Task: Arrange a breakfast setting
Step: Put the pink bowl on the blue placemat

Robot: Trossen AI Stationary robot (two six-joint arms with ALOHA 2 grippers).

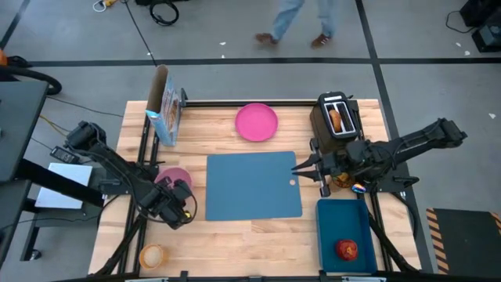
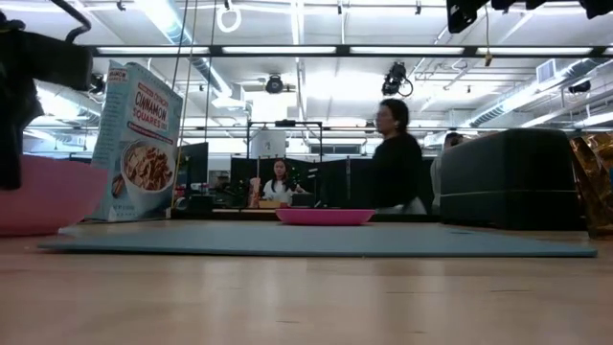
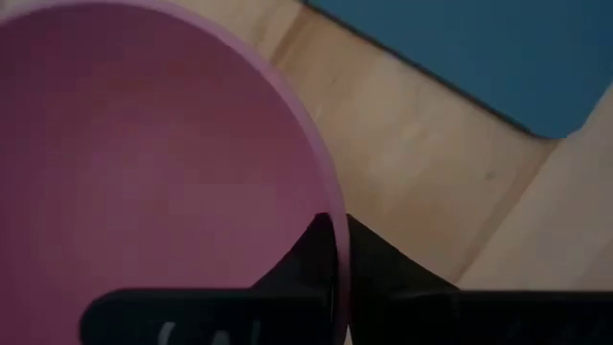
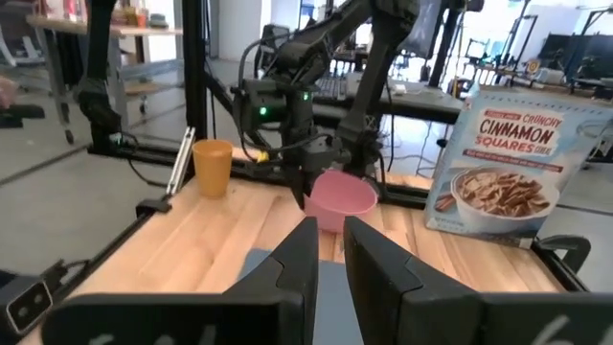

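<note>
Our left hand (image 3: pixel 335 264) is pinched shut on the rim of the pink bowl (image 3: pixel 144 163) — one finger inside, one outside — just off the blue mat (image 1: pixel 252 186) on the bench (image 1: pixel 235 243). We should lift level and clear the mat's edge before crossing. Our right hand (image 4: pixel 329 251), fingers nearly together and empty, waits over the mat's far side.

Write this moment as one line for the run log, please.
left pincer: shut on pink bowl rim | right pincer: slightly open, empty, over mat edge | plate: off mat
</note>
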